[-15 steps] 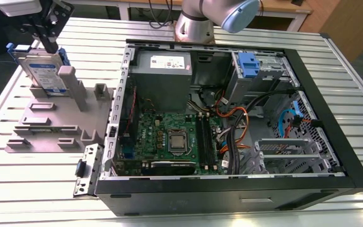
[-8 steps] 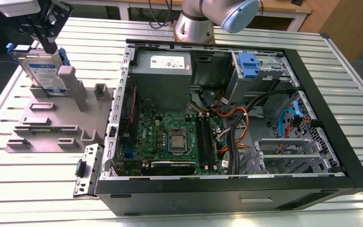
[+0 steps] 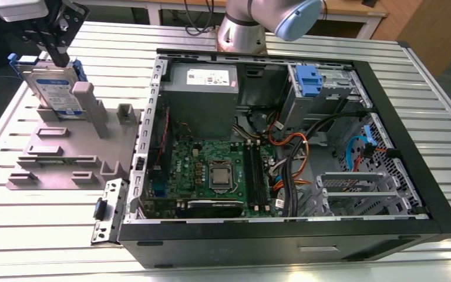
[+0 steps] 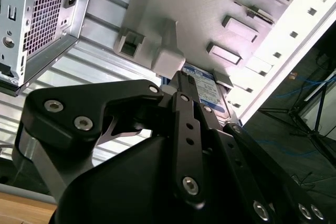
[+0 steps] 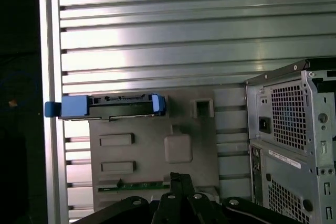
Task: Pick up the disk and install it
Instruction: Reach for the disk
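The disk [image 3: 57, 94] is a silver drive in a blue carrier. It stands on edge in a slot at the far end of the grey fixture [image 3: 61, 154], at the exterior view's left. My gripper [image 3: 58, 57] hangs just above the disk's top edge, its black fingers drawn together with nothing between them. The first wrist view looks down on the disk [image 5: 110, 107] edge-on, its blue handle pointing away from the case, and my gripper [image 5: 178, 178] sits apart from it over the fixture [image 5: 157, 145]. The second wrist view has the gripper [image 4: 184, 80] beside the labelled disk [image 4: 212, 92].
An open computer case [image 3: 413, 147] lies on the slatted metal table [image 3: 209, 264], to the exterior view's right of the fixture. Inside are a grey power supply [image 3: 202, 79], a motherboard [image 3: 209, 170], cables and a drive bay with a blue bracket [image 3: 308, 79]. The case's rear panel [image 5: 289, 129] faces the fixture.
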